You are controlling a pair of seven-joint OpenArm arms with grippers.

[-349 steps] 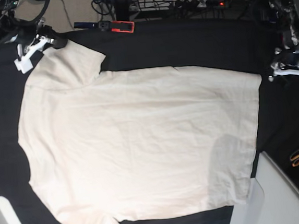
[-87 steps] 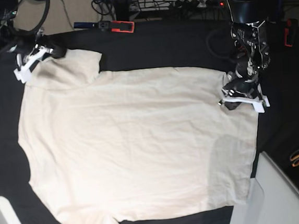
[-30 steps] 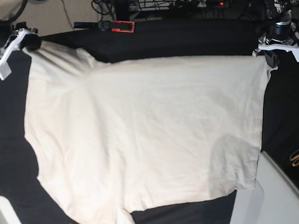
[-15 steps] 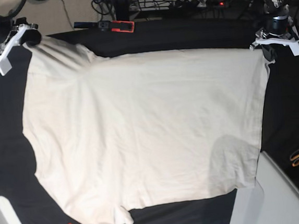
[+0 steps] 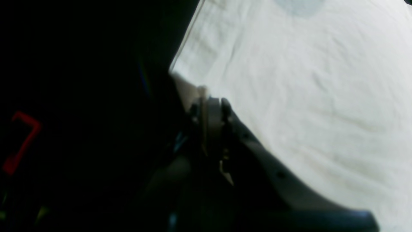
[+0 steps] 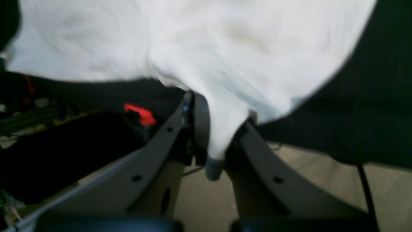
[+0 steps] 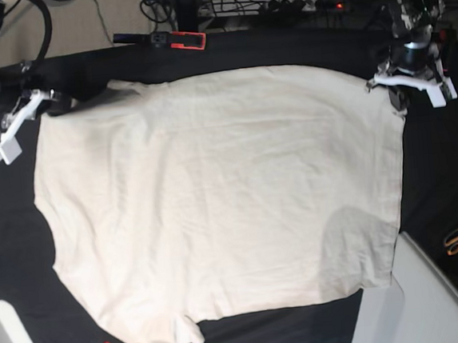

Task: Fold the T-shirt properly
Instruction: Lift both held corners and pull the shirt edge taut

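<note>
Shirt [image 7: 216, 205]: spread nearly flat on the black cloth [image 7: 283, 50], far edge stretched between my two grippers.
Left gripper [image 7: 402, 88]: jaws pinched on the far hem corner.
Right gripper [image 6: 216, 141]: jaws clamped on a bunched sleeve tip.
Done: spreading and squaring, as I judge it.
Left: every fold; no layer doubled over yet, near sleeve crumpled.
</note>
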